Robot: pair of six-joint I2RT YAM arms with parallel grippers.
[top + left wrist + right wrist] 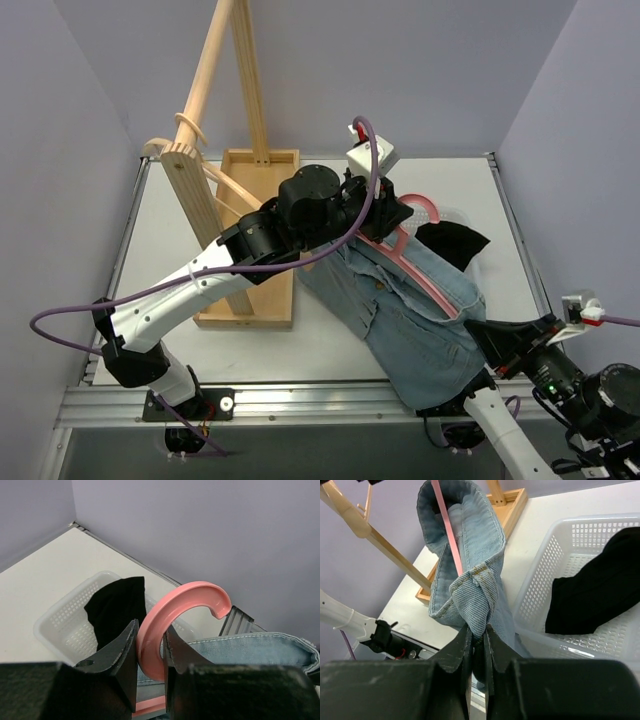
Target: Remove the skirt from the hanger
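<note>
Desk (330, 345): white, carrying everything; both arms reach over its right half.
Wooden rack (245, 300): left of centre, well apart from the skirt's right side. It plays no part in the coming move.
Skirt (420, 330): blue denim on the right half of the desk, hung on the hanger and stretched between the two arms. Its body drapes down toward the near edge.
Basket (555, 555): white mesh at the far right, just beyond the skirt, with a black garment (600, 580) lying in it.
Hanger (428, 285): pink, with its long axis on a diagonal from the hook at far centre to the bar's end at near right. In the right wrist view the waistband wraps around the bar.
Left end effector (150, 627): clamped on the base of the pink hook at the far end, holding the hanger up.
Right end effector (477, 630): pinching a bunched fold of the denim waistband by the hanger's near-right end.
Deciding relation: the right arm is the nearer one to the cloth, while the left has only the hook. The free end of the bar points near-right, toward the right arm.
Next move, as I judge it: draw the denim near-right along the bar while the left arm anchors the hook.
Risk: the waistband may catch on the end of the bar.
</note>
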